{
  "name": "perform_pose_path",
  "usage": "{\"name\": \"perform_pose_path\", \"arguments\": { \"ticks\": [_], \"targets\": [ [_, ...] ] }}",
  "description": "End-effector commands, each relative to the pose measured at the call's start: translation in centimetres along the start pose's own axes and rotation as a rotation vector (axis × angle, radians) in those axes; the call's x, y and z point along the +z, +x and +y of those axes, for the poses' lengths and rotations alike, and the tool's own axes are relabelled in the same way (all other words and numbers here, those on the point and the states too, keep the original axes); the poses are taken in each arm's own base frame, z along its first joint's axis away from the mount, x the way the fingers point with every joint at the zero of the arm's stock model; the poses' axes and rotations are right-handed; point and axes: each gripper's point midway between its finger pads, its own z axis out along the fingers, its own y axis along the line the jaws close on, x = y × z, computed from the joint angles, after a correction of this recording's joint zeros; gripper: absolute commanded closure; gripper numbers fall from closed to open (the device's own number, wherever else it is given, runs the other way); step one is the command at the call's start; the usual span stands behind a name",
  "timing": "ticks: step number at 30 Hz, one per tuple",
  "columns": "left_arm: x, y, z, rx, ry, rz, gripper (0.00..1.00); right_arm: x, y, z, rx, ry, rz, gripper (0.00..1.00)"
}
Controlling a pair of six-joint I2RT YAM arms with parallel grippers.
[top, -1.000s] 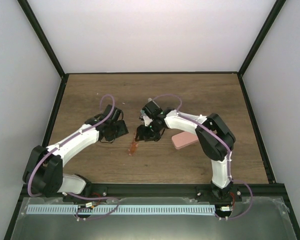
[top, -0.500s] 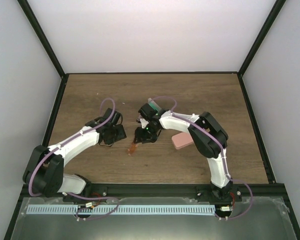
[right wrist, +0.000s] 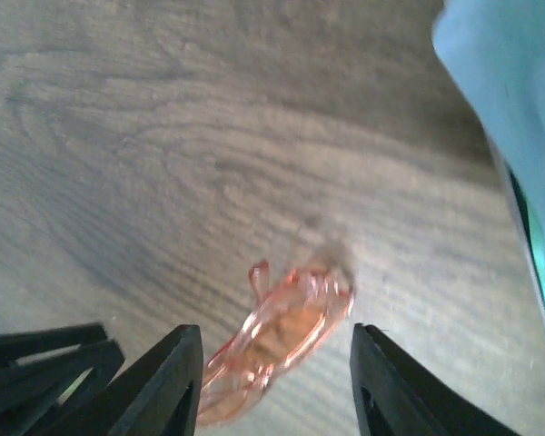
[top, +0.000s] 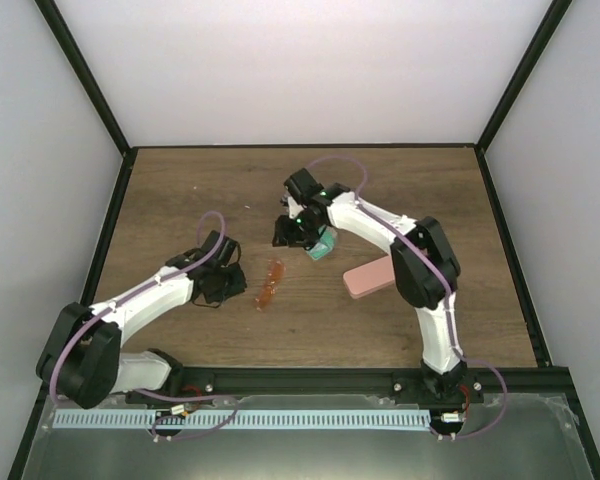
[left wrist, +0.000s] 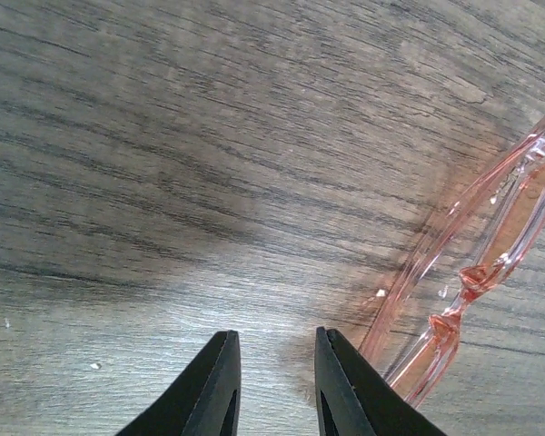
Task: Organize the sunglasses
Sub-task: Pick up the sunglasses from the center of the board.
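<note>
- Left pincer [left wrist: 274, 341] jaws stood narrowly apart, empty; orange sunglasses [left wrist: 477, 263] lay on the table [left wrist: 163, 136] just right of its tips, cropped by the frame edge.
- Right pincer [right wrist: 272, 334] jaws were wide apart, empty; the sunglasses lay blurred beyond its tips.
- Light-blue thing [right wrist: 500, 100] up-right of it was cut off, hard to identify.
- Bare wood lay left of both.

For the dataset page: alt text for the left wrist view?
Translucent pink-framed sunglasses lie on the wood-grain table at right, beside the left gripper's two dark fingers, which stand a narrow gap apart with nothing between them.
</note>
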Motion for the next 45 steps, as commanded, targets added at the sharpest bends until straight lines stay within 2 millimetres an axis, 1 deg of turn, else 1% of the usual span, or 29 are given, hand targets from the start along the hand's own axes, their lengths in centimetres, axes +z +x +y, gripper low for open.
{"name": "perform_pose_path", "arguments": {
  "ticks": [1, 5, 7, 9, 14, 19, 24, 29, 34, 36, 41, 45],
  "targets": [
    [0.1, 0.5, 0.8, -0.032, -0.015, -0.005, 0.75, 1.6, -0.1, -0.9, -0.066, 0.12, 0.09, 0.52],
    [0.3, 0.9, 1.7, -0.062, -0.043, -0.004, 0.74, 1.6, -0.1, -1.0, -0.124, 0.206, 0.095, 0.52],
    [0.2, 0.9, 2.4, -0.075, -0.07, -0.012, 0.74, 1.9, 0.3, -0.9, -0.152, 0.242, 0.102, 0.51],
    [0.2, 0.9, 2.6, -0.076, -0.081, -0.014, 0.73, 2.4, 0.8, -0.8, -0.173, 0.267, 0.114, 0.51],
    [0.9, 1.3, 3.0, -0.05, -0.108, 0.016, 0.73, 2.9, 1.1, 1.4, -0.213, 0.248, 0.108, 0.5],
    [1.0, 1.5, 3.2, -0.047, -0.112, 0.02, 0.73, 3.2, 1.4, 1.9, -0.214, 0.255, 0.107, 0.51],
    [1.1, 1.5, 3.1, -0.044, -0.107, 0.015, 0.73, 4.3, 2.2, 1.4, -0.218, 0.263, 0.149, 0.51],
    [1.2, 1.6, 3.4, -0.042, -0.112, 0.016, 0.73, 4.8, 2.4, 0.5, -0.222, 0.299, 0.169, 0.51],
    [1.3, 1.8, 3.7, -0.031, -0.12, 0.021, 0.73, 5.9, 3.0, -0.5, -0.219, 0.32, 0.201, 0.51],
    [1.3, 1.8, 3.7, -0.023, -0.122, 0.022, 0.73, 5.8, 3.0, -0.7, -0.218, 0.331, 0.201, 0.51],
    [1.5, 1.8, 3.7, -0.018, -0.123, 0.024, 0.73, 4.9, 3.0, -1.2, -0.22, 0.363, 0.187, 0.62],
    [1.8, 1.8, 3.4, -0.017, -0.114, 0.032, 0.73, 4.7, 3.4, -1.4, -0.215, 0.371, 0.19, 0.72]
  ]
}}
